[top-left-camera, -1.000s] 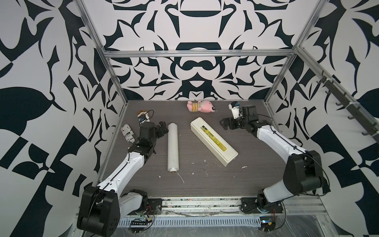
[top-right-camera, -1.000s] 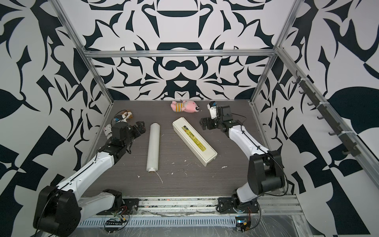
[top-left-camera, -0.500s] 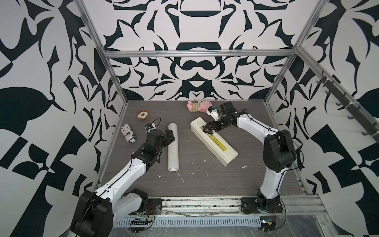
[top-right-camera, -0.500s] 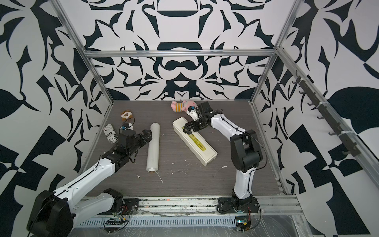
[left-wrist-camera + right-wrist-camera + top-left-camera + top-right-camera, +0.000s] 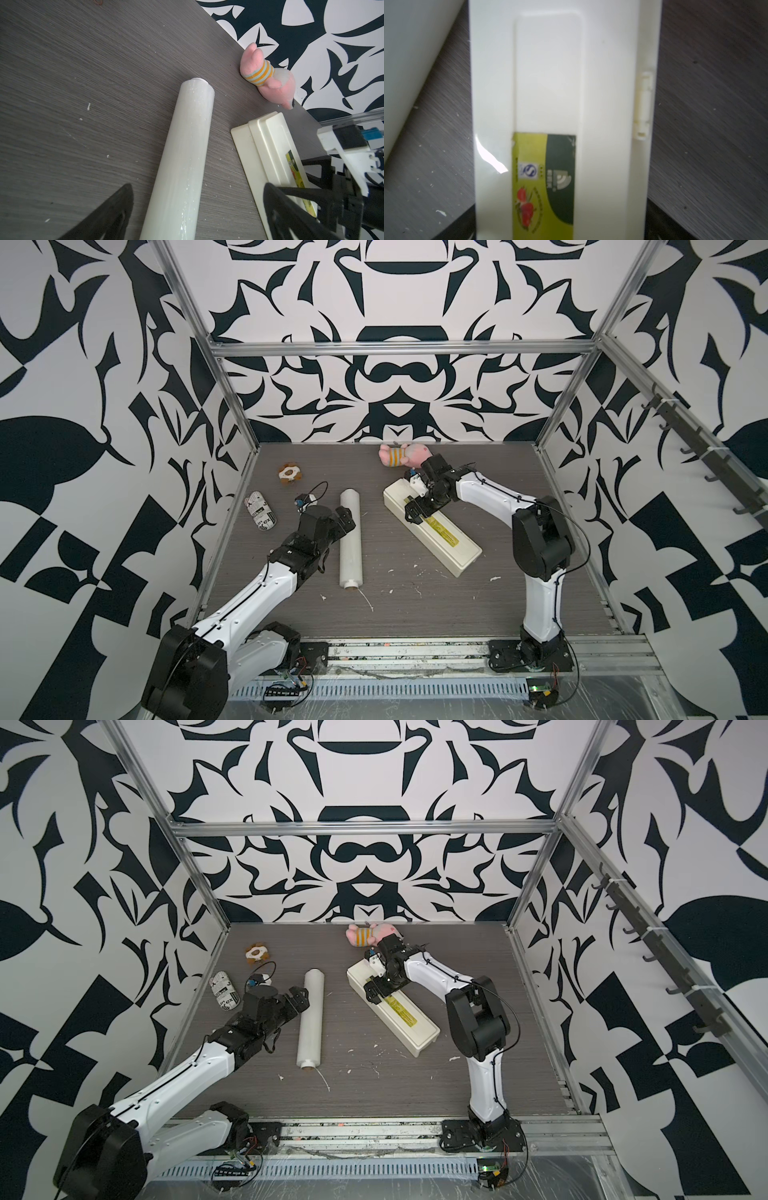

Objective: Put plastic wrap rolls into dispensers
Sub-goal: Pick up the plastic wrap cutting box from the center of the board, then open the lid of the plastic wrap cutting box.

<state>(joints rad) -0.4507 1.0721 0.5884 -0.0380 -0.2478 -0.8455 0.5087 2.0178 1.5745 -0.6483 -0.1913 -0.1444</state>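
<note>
- Presently, left of the worktop's centre, the left gripper (image 5: 343, 520) stands with its jaws spread wide. It is just beside the left flank of the plastic wrap roll (image 5: 350, 543), along its far half.
- We note that in the left wrist view the roll shows between the two black fingers (image 5: 112, 214). We cannot tell whether either one touches it.
- The roll lies flat, left of centre, its long axis running from the near edge toward the far edge. Its core stub (image 5: 350, 584) is at the near end. The jaws stand across that axis.
- The dispenser (image 5: 440, 533) lies to the right of the roll and apart from it, with its lid shut. Its long axis slants from the far middle toward the near right corner. The two are closest at their far ends.
- The right gripper (image 5: 417, 514) hangs over the dispenser's far end, jaws wide. Its fingers (image 5: 460, 226) show on either side of the box's width. Contact cannot be confirmed.
- We judge the left arm the nearer to the roll and the right arm the nearer to the dispenser. The lid must be raised first, and the roll turned to the box's slant.
</note>
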